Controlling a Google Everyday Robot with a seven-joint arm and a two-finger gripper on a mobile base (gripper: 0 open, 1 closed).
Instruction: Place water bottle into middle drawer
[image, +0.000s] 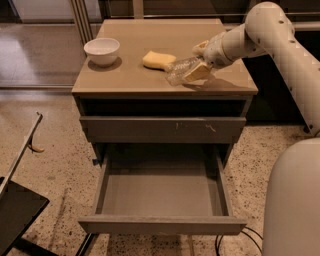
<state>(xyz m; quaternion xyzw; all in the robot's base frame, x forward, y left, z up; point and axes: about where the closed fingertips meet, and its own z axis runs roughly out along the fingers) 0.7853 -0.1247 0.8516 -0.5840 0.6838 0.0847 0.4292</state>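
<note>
The water bottle (178, 71), small, clear and crinkled, lies tilted on the right part of the cabinet top (127, 77). My gripper (196, 68) is closing on its right end and reaches in from the right on the white arm. The middle drawer (160, 195) is pulled out wide open below, near the floor. Its flat grey floor is bare and its plain front panel (162, 225) faces me. The bottle is well above and behind the open drawer.
A yellow sponge (159, 60) lies just left of the bottle and a white bowl (101, 50) stands at the top's left. A shut drawer front with pale scratches (162, 129) sits above the open drawer. My white body (292, 200) fills the lower right. A black frame (15, 215) is at lower left.
</note>
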